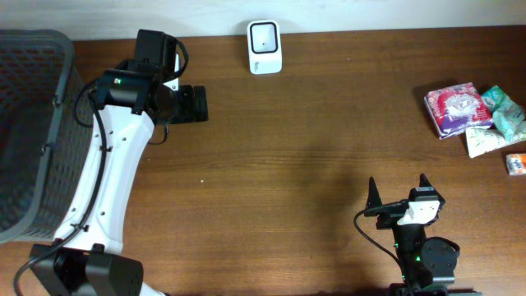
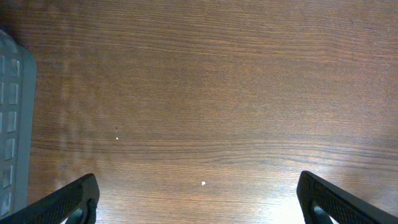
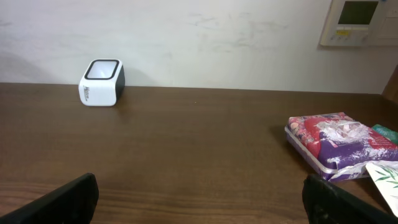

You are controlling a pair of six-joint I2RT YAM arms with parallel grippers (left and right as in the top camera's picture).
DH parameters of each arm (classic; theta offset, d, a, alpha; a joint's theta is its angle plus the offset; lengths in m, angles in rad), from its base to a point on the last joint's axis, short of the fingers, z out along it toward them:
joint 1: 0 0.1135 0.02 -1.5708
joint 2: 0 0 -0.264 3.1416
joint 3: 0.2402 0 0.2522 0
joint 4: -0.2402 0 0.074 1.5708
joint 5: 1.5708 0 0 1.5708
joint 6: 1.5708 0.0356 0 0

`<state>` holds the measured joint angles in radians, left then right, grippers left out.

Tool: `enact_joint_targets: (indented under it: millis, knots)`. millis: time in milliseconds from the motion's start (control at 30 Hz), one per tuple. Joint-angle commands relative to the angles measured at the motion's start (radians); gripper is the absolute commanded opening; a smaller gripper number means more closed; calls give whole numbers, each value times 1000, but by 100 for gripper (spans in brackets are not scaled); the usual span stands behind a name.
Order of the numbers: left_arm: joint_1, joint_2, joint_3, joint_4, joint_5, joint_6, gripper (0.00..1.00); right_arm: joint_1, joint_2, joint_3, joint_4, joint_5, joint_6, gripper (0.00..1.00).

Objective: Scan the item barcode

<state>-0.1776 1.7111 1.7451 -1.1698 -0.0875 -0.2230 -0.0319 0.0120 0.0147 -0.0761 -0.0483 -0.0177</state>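
**Two robot arms, one scanner, goods unscanned.** Two arms stand at a dark wooden bench [image 1: 288, 156]. One white barcode scanner [image 1: 265, 47] sits upright at the top centre edge, against the wall. One grey mesh basket [image 1: 33, 123] fills the upper left of the overhead frame.

The goods to be scanned lie in a cluster at the right edge. There is one purple-and-red packet [image 1: 458, 109], with teal wrapping [image 1: 503, 109] touching it on the right. One white packet [image 1: 485, 141] lies just below, and one small orange box [image 1: 516, 164] is cut off by the frame. Whether the teal wrapping is one pack or two cannot be told. All lie on the wood, well apart from the scanner and from both arms.

Between basket and packets the middle of the bench is open wood, giving wide room around the scanner on every side but the wall's.

The white left arm [image 1: 111, 181] reaches from the lower left up along the basket's edge, wrist bent toward the right. The left end effector [image 2: 199, 208] points down at the wood, fingers spread wide and holding nothing. The right end effector [image 1: 399, 191] sits at the lower right, aimed at the far wall, fingers spread wide and empty. Its wrist view takes in the scanner at upper left, the purple-and-red packet at right, and one wall panel [image 3: 359, 22] in the upper right corner.
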Motion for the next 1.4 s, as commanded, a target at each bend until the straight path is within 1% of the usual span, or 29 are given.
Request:
enact_joint_targets:
  millis: [0, 400, 500, 667, 733, 900, 1000, 1067, 1167, 1200, 1300, 1367]
  knots:
    - [-3, -4, 6, -2, -11, 19, 99, 6, -8, -9, -3, 16, 10, 99]
    - [-3, -4, 6, -3, -11, 19, 99, 6, -8, -9, -3, 16, 10, 99]
    - [-3, -7, 6, -27, -10, 19, 99, 6, -8, -9, -3, 16, 10, 99]
    - [-13, -10, -3, -62, 68, 19, 99, 6, -8, -9, -3, 16, 10, 99]
    - [-37, -43, -62, -38, 66, 19, 99, 6, -8, -9, -3, 16, 10, 99]
    - [-39, -222, -343, 161, 69, 19, 99, 6, -8, -9, -3, 16, 10, 99]
    - [-37, -404, -592, 325, 73, 19, 99, 6, -8, -9, -3, 16, 10, 99]
    - [-37, -505, -714, 391, 73, 11, 99, 6, -8, -9, -3, 16, 10, 99]
    - [-35, -742, -886, 402, 69, 12, 99, 6, -8, -9, -3, 16, 10, 99]
    - [-35, -826, -913, 399, 55, 13, 99, 6, -8, -9, -3, 16, 10, 98]
    - [-35, -978, -971, 399, 34, 16, 99, 6, -8, -9, -3, 16, 10, 99]
    - [-35, -1038, -1022, 414, 35, 16, 99, 6, -8, -9, -3, 16, 10, 99]
